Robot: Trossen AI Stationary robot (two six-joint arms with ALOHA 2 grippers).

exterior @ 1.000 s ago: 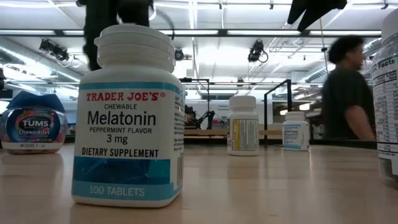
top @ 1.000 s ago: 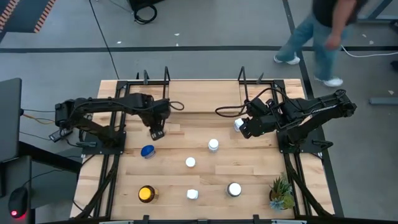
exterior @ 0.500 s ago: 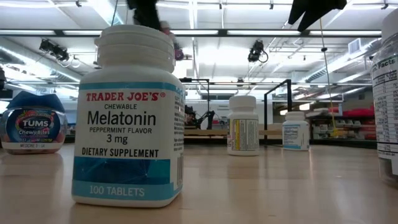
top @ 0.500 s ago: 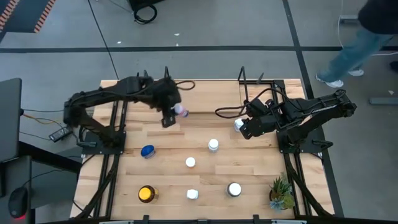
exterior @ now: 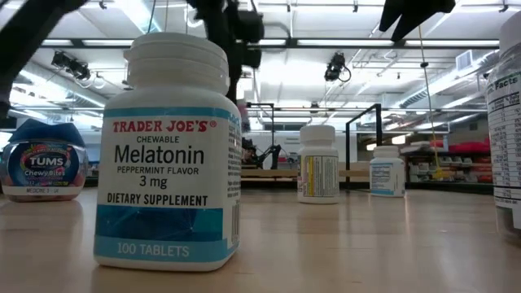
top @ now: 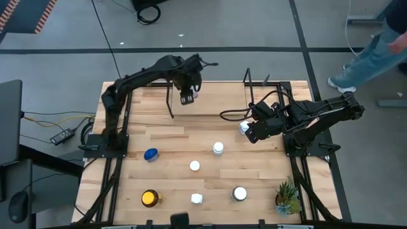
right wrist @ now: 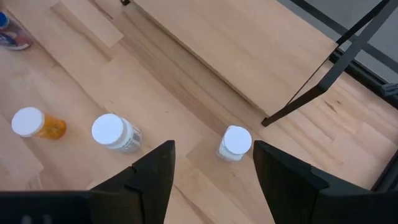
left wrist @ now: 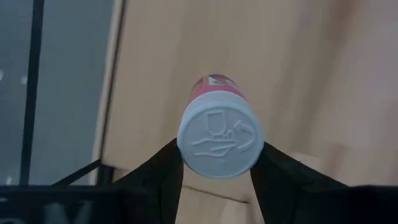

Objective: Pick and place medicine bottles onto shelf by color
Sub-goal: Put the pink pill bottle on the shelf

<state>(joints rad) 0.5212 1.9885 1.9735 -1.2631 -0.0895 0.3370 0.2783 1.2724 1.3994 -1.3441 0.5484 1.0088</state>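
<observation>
Left gripper (top: 187, 98) clamps red-label bottle (left wrist: 217, 134) over shelf (top: 210, 98); lower upright, then release. Right gripper (right wrist: 211, 168) part open, waiting.

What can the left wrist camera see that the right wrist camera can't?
Only the left wrist view shows a red-labelled bottle with a white cap, gripped in the left claw over the shelf.

Only the right wrist view shows the open right claw above three white-capped bottles standing on the table: an orange bottle, a labelled bottle and a small bottle.

Both show the light-wood shelf with black metal uprights.
</observation>
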